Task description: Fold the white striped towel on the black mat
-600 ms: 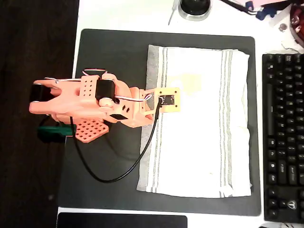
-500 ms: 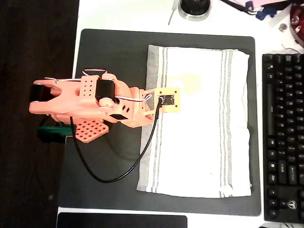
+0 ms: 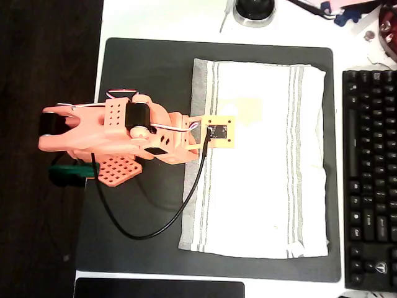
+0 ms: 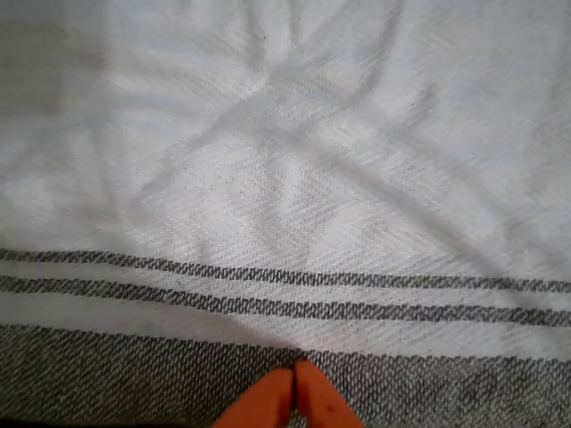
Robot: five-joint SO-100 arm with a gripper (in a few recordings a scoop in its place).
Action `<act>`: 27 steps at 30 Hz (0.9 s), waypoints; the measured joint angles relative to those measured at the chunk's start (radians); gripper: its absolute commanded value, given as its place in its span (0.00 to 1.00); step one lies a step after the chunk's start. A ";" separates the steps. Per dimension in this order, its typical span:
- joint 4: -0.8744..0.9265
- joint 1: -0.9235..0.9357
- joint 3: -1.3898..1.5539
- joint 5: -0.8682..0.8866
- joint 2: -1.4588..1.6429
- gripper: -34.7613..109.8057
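- White striped towel [image 3: 257, 158] lies spread flat, unfolded, on the right half of the black mat [image 3: 142, 68] in the overhead view. Grey stripe groups run down near its left and right edges. Faint yellowish patch near top centre.
- Towel sits fully inside the mat outline; its right edge is close to the mat's right edge, and the left part of the mat is bare.
- Wrist view: towel weave [image 4: 294, 178] fills the shot, lightly creased, two thin stripes above a grey-woven border band.
- Gripper [image 4: 295, 399]: orange fingertips pressed together, tips over the grey border band. Nothing visible between them; can't tell if they touch the cloth.
- Overhead view: orange arm [image 3: 118, 133] reaches in from the left over the mat, wrist camera board [image 3: 219, 131] over the towel's left stripe group. Black cable [image 3: 155, 226] loops from it across the mat.
- Black keyboard [image 3: 369, 177] just right of the mat, on the white table [image 3: 167, 18].
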 measured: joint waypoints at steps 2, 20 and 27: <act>0.000 0.000 0.000 0.000 0.000 0.24; 0.000 0.000 0.000 0.000 0.000 0.24; 0.000 0.003 0.000 -0.034 0.000 0.26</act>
